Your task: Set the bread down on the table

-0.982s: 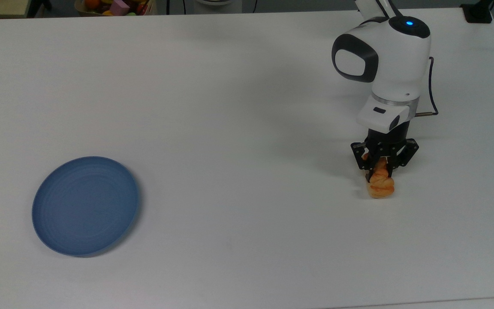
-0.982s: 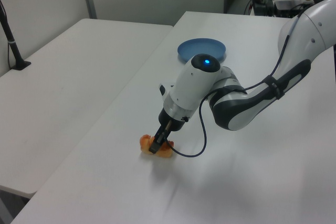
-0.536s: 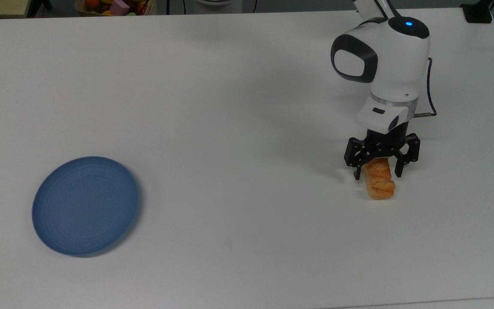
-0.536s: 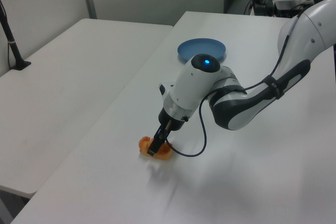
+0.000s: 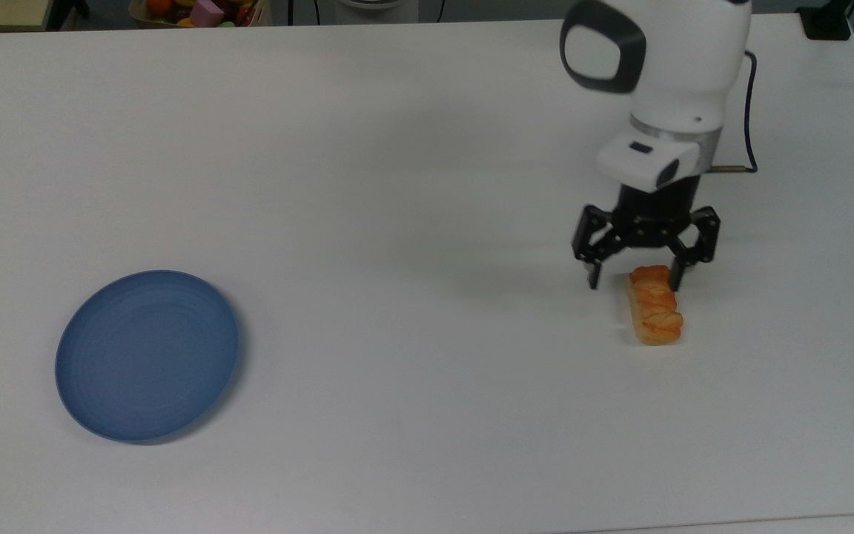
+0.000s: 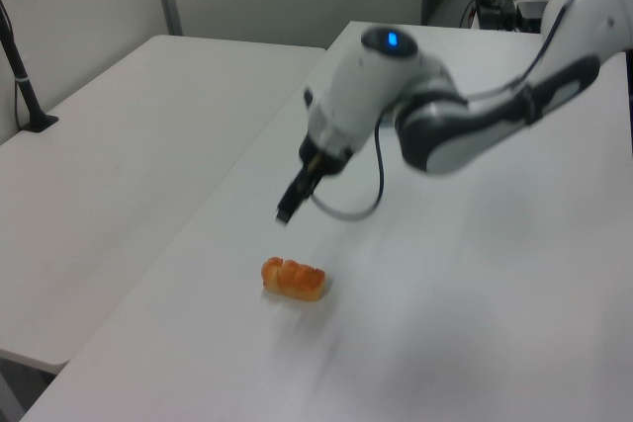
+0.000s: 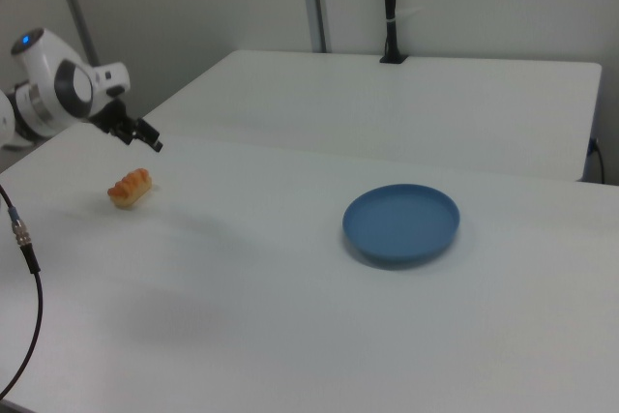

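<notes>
The bread, a small golden-orange braided pastry, lies flat on the white table at the top view's right. It also shows as the bread in the left view and the bread in the right view. My gripper hangs open above the bread's far end, lifted clear of it, with nothing between its fingers. The left view shows the gripper well above the pastry, and the right view has the gripper up and to the right of it.
A round blue plate rests empty at the top view's left, far from the bread. A bin of coloured toys stands beyond the table's far edge. A second white table adjoins in the left view.
The gripper opened and let go of the bread, then rose away from it. The bread settled flat on the table.
</notes>
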